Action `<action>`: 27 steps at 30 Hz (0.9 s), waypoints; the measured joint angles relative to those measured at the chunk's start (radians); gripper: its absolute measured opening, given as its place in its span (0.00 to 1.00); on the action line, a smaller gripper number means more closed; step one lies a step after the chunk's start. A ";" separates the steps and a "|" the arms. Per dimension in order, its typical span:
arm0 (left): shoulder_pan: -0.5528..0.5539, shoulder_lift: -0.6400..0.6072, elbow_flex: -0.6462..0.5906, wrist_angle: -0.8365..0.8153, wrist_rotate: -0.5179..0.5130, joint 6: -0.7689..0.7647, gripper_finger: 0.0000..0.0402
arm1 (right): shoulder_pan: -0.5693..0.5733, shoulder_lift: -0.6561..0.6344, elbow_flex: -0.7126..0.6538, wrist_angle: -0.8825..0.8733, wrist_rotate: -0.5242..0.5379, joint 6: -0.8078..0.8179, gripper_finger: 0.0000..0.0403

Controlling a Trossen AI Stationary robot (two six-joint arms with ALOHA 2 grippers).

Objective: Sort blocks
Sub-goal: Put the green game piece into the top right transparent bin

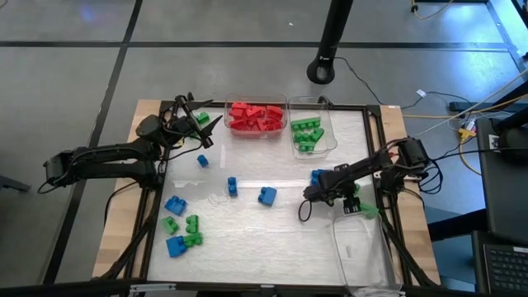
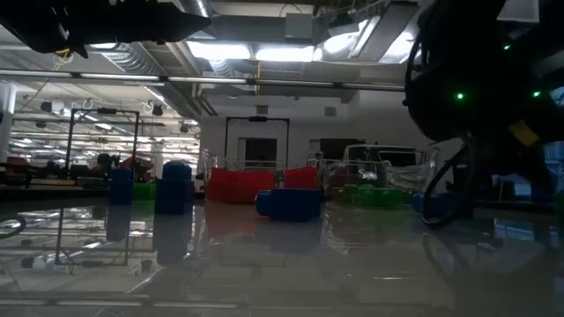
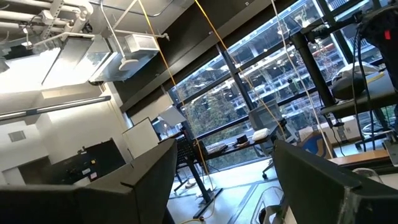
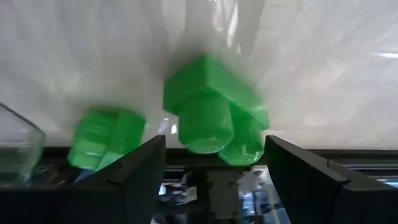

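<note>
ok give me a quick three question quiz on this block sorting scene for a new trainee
1. True or false: the bin of red blocks sits on the far side of the table, beside the bin of green blocks.
2. Which colour is the block nearest the right gripper in its wrist view? A red, B green, C blue
3. Fill in: the loose blocks on the table's near left are blue and ____.

Key
1. True. The two bins stand side by side along the far edge.
2. B. A green block fills the space just ahead of the open fingers, not gripped.
3. green
</note>
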 joint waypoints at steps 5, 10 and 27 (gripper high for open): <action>0.000 0.000 0.000 -0.004 0.000 0.000 0.63 | -0.030 0.000 -0.037 0.021 -0.034 0.000 0.68; 0.000 0.000 0.000 -0.006 0.000 0.008 0.63 | -0.027 0.000 -0.076 0.069 0.020 -0.030 0.68; 0.000 0.000 0.000 -0.003 0.000 0.012 0.63 | -0.028 0.000 -0.049 0.173 0.076 -0.123 0.32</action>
